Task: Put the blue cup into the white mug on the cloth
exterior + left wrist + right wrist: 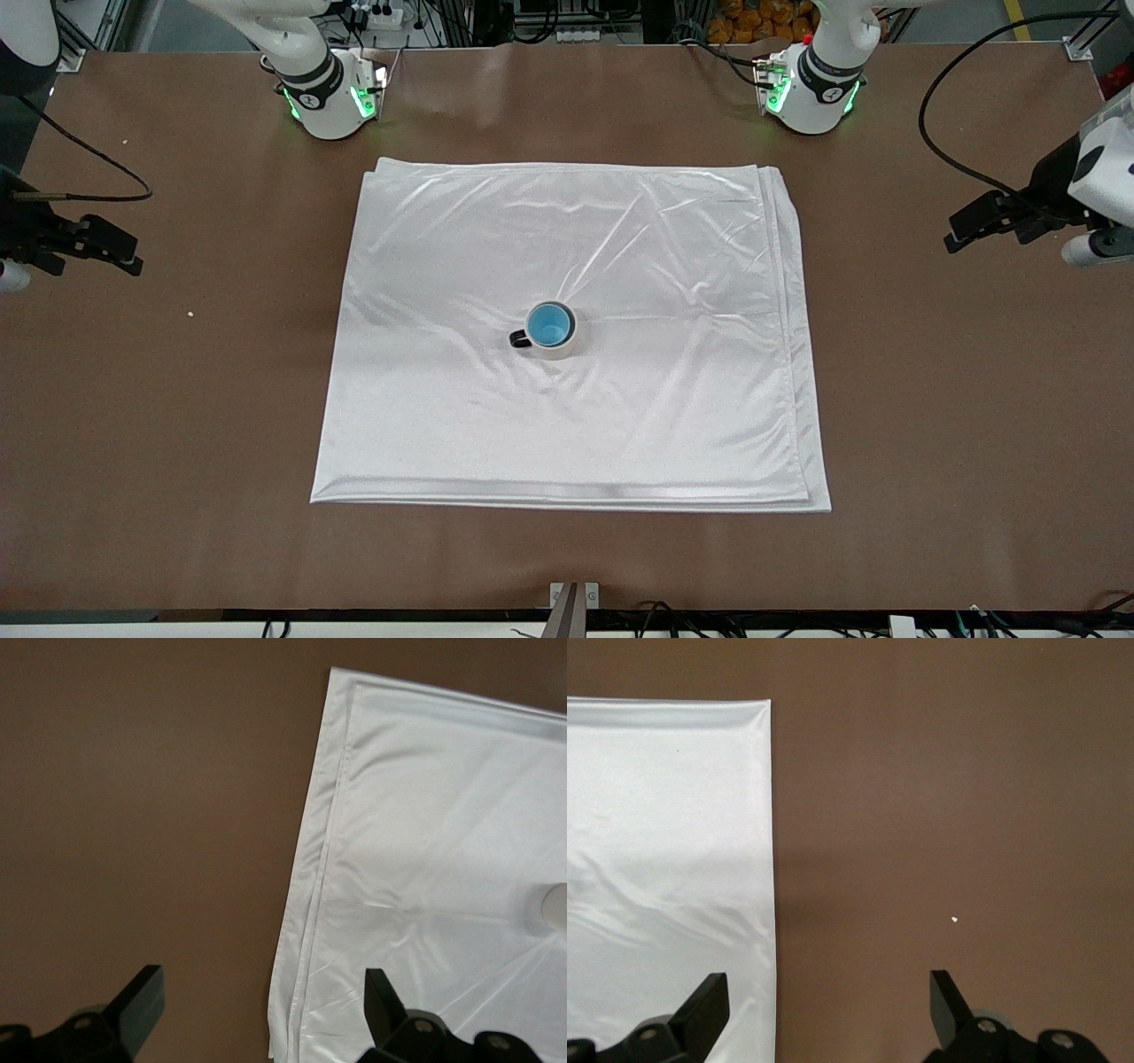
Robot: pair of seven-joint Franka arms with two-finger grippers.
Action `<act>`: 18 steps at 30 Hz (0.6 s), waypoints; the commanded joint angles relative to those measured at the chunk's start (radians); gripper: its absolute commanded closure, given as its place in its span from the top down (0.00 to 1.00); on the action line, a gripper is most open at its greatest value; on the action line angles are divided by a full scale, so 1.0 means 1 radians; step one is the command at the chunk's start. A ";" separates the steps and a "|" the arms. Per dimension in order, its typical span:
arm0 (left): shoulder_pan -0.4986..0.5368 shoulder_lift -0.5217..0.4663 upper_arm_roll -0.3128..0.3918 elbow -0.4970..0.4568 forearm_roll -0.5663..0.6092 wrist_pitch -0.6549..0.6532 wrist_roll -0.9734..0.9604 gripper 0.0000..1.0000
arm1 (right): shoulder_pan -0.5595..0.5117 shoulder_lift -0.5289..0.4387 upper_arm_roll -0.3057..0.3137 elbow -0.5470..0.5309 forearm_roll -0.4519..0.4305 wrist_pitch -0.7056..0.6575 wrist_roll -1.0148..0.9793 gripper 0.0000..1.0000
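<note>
The table (930,399) is covered at its middle by the cloth (620,425), which is folded in layers and lightly wrinkled. Near the middle of the cloth the white mug (562,347) stands upright, its black handle turned toward the right arm's end of the table. The blue cup (549,324) is seated inside the mug, so the placement is judged complete.

The left gripper (266,1014) is held over the bare table beside the cloth edge at the left arm's end, fingers spread wide and empty. The right gripper (829,1010) is held over the bare table beside the cloth edge at the right arm's end, fingers likewise apart with nothing between them.

Risks from here are judged low. If either arm were swept low across the cloth, the shiny fabric could be dragged and the mug tipped. A loose fold could also be caught by an open finger. A small white speck (190,313) on the table poses no hazard.
</note>
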 commanded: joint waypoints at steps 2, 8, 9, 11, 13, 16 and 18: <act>-0.019 0.021 0.007 0.042 0.008 -0.025 0.049 1.00 | -0.008 -0.003 0.003 -0.004 0.017 0.001 0.014 1.00; -0.030 0.027 0.007 0.045 0.048 -0.025 0.065 1.00 | -0.009 -0.003 0.001 -0.005 0.017 0.003 0.014 1.00; -0.031 0.027 0.007 0.045 0.065 -0.025 0.065 1.00 | -0.009 -0.003 0.001 -0.004 0.017 0.003 0.014 1.00; -0.030 0.026 0.005 0.045 0.083 -0.025 0.065 1.00 | -0.009 -0.003 0.001 -0.005 0.017 0.003 0.014 1.00; -0.027 0.026 0.004 0.044 0.083 -0.025 0.066 1.00 | -0.009 -0.003 0.001 -0.005 0.017 0.003 0.014 1.00; -0.020 0.026 0.004 0.048 0.074 -0.034 0.066 1.00 | -0.009 -0.003 0.001 -0.005 0.017 0.003 0.014 1.00; -0.019 0.026 0.001 0.051 0.074 -0.053 0.068 1.00 | -0.011 -0.003 0.001 -0.005 0.017 0.003 0.014 1.00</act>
